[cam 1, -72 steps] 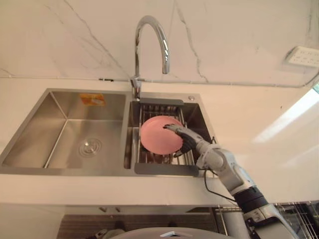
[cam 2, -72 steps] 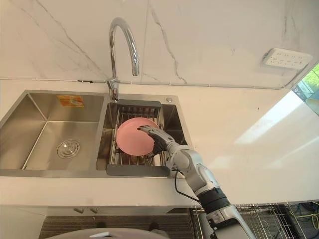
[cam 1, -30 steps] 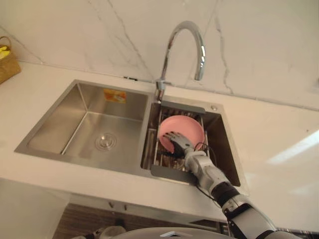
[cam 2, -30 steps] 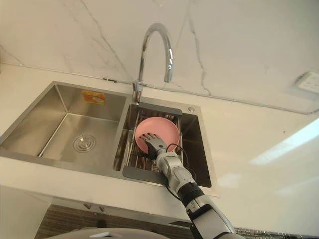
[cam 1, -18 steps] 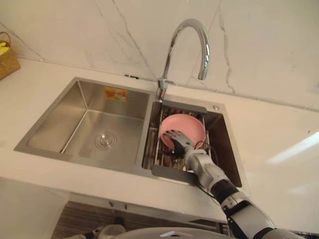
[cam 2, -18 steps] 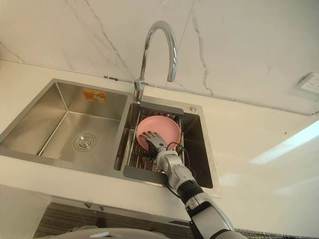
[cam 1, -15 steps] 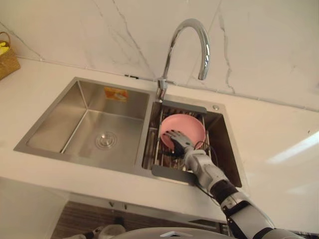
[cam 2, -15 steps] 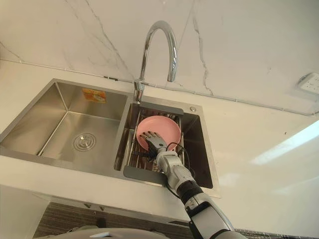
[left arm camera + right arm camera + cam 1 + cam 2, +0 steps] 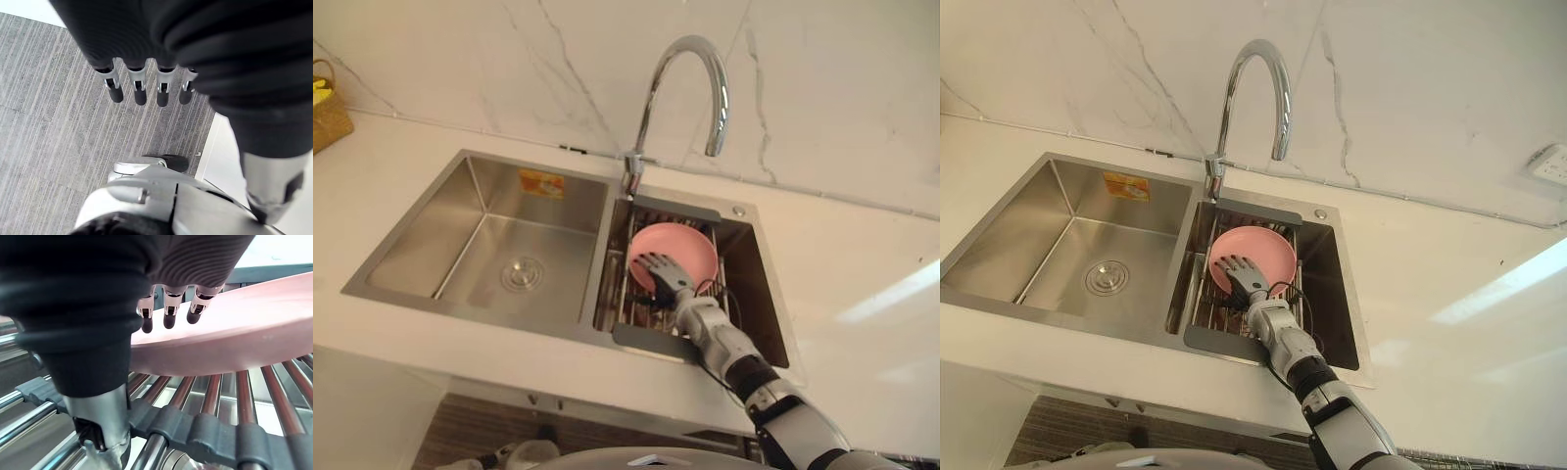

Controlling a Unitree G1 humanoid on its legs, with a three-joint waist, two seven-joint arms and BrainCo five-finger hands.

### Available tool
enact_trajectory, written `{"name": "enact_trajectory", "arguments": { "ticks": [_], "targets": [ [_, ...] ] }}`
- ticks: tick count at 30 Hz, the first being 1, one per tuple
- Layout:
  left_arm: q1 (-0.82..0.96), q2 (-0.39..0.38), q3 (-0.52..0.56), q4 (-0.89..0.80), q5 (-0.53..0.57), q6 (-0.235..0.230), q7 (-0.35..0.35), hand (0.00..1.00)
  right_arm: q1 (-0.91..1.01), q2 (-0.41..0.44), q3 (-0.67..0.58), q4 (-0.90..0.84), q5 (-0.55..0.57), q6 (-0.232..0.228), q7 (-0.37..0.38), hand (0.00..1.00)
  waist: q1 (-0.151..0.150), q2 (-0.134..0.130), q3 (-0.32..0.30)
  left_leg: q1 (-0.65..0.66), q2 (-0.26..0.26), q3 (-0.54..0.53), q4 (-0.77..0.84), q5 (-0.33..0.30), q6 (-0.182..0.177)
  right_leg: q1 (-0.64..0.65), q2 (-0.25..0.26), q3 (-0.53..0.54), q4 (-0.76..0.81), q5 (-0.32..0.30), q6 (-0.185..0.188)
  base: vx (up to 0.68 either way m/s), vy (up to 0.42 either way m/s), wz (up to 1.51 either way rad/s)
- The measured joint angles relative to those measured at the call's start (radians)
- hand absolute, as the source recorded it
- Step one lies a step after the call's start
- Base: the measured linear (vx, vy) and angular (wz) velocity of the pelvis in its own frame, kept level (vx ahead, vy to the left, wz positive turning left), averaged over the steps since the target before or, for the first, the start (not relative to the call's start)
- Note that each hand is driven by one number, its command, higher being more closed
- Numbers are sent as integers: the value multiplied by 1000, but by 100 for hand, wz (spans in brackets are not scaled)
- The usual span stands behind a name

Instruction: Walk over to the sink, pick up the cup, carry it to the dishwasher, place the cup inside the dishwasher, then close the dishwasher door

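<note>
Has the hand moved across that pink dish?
Yes. The right hand crossed the right edge of the pink dish before; now it reaches over the near edge.

Behind the right hand (image 9: pixel 658 266) we see a wall (image 9: pixel 509 59) of pale marble with thin grey veins, and a curved chrome tap (image 9: pixel 716 117) stands before it. A white countertop (image 9: pixel 862 245) runs on both sides of the hand. Far to its left a woven basket (image 9: pixel 327 103) stands on the countertop. To its right lies a bright strip of light (image 9: pixel 891 294), and a white socket (image 9: pixel 1549 163) sits on the wall. The floor (image 9: pixel 49 122) is grey with fine stripes.
</note>
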Motion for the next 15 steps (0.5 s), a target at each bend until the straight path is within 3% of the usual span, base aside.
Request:
{"name": "enact_trajectory", "arguments": {
  "ticks": [15],
  "targets": [
    [15, -22, 41, 0, 20, -9, -29, 0, 9, -84, -1, -47, 75, -48, -49, 0, -12, 30, 15, -16, -18, -25, 0, -3, 5, -18, -20, -1, 22, -6, 6, -4, 8, 3]
  ]
}}
